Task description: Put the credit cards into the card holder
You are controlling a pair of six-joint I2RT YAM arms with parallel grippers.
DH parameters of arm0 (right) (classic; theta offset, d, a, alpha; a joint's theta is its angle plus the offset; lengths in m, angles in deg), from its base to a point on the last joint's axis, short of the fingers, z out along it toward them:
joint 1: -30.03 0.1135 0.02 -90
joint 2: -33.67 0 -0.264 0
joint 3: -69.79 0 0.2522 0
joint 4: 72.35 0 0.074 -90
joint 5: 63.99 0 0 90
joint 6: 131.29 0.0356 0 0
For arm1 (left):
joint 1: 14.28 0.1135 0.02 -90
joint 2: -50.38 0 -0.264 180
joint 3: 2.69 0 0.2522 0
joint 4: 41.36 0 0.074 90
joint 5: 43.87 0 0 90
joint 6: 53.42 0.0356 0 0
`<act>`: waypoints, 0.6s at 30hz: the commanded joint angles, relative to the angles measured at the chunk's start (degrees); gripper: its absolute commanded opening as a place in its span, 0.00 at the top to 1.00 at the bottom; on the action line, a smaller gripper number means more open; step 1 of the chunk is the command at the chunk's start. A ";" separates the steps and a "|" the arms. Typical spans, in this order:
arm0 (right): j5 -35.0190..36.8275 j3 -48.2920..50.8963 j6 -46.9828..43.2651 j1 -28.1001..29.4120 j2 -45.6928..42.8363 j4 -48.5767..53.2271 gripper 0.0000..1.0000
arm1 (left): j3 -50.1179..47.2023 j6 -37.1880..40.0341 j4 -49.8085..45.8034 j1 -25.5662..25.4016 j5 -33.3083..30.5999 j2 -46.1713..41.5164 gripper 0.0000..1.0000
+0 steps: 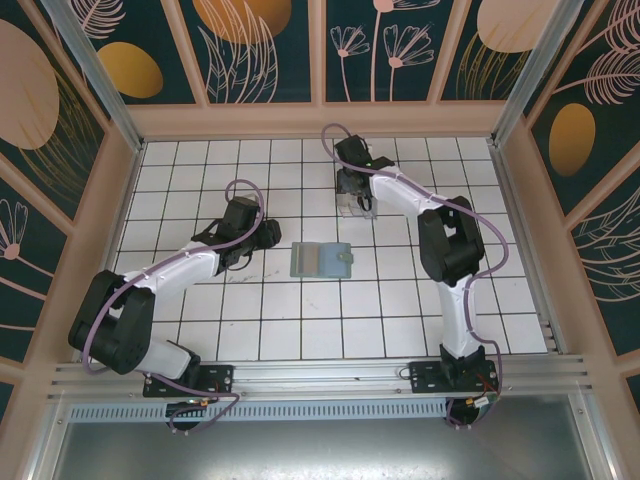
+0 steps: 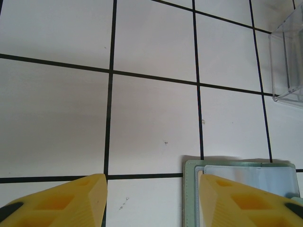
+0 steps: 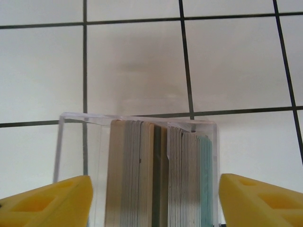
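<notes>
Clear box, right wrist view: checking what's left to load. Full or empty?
Nearly full: the clear box holds credit cards standing on edge, packed across most of its width.

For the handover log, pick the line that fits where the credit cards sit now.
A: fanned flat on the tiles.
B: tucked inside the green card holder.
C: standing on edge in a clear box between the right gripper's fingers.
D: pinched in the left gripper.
C: the right wrist view shows the credit cards standing upright in a clear box, flanked on both sides by the right gripper.
</notes>
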 commanded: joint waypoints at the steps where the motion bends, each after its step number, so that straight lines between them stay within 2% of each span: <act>1: 3.31 0.52 0.10 -0.58 1.48 1.43 0.09 | 0.04 -0.28 1.34 0.07 0.17 0.14 0.45; 18: 10.25 -0.18 1.03 -0.76 0.20 5.33 0.09 | 0.30 0.02 0.96 0.04 0.44 0.51 0.46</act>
